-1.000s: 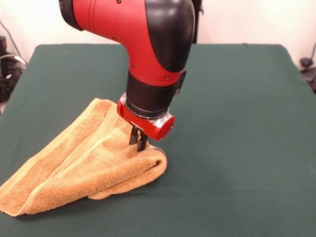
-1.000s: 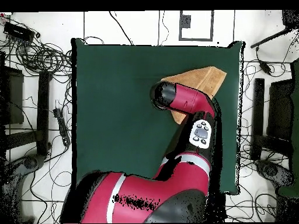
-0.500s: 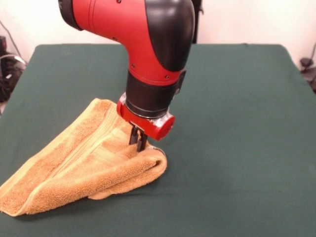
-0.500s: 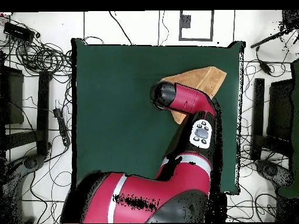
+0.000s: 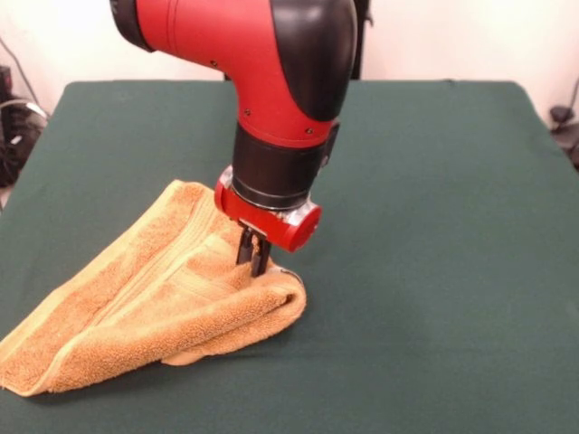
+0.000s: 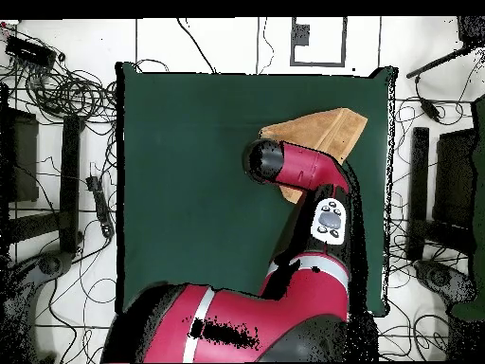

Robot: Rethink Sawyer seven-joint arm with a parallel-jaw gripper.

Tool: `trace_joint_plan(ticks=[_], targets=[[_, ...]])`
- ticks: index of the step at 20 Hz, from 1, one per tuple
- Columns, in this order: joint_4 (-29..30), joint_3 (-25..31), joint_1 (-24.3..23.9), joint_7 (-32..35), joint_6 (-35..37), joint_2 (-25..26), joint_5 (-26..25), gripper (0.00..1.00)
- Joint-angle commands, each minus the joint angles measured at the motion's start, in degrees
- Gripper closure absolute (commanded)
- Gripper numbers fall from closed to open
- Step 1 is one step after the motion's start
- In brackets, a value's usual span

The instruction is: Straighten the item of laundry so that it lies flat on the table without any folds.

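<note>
Moved: arm (image 5: 271,90) barely shifted, we see towel (image 5: 154,303) unchanged.
Gripper (image 5: 254,262): pinching towel's raised fold, lower-left of table (image 5: 434,226).

Red and black arm (image 5: 280,81) bent down from above, wrist vertical. Gripper (image 5: 254,260) pointing straight down, its dark fingers (image 5: 245,250) drawn close together.

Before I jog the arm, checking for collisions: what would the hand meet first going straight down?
The hand seems to touch the folded towel already; under that lies the table.
</note>
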Motion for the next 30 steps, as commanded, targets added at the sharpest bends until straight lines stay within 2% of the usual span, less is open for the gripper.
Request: trace_joint_plan(ticks=[1,5,9,11,16,18,20,21,26,30], targets=[[10.1,9.4,-0.8,-3.2,-5.9,4.2,-6.9,1.0],[11.0,11.8,-2.5,-5.1,-3.5,3.4,-8.7,1.0],[8.0,6.2,1.9,-0.3,5.1,4.3,-9.1,1.0],[8.3,6.6,1.8,-0.2,6.8,4.0,-9.1,1.0],[11.1,11.1,-1.6,-4.2,5.7,2.4,-9.6,1.0],[11.9,10.7,-1.0,-3.9,1.1,1.9,-11.3,1.0],[12.9,9.7,-0.3,-0.5,-6.6,1.7,-12.3,1.0],[12.8,9.3,-0.1,0.4,-7.5,1.8,-12.5,1.0],[10.1,6.9,1.6,-0.9,1.0,1.4,-13.4,1.0],[10.2,8.7,-0.2,-3.3,4.7,-0.4,-13.8,1.0]])
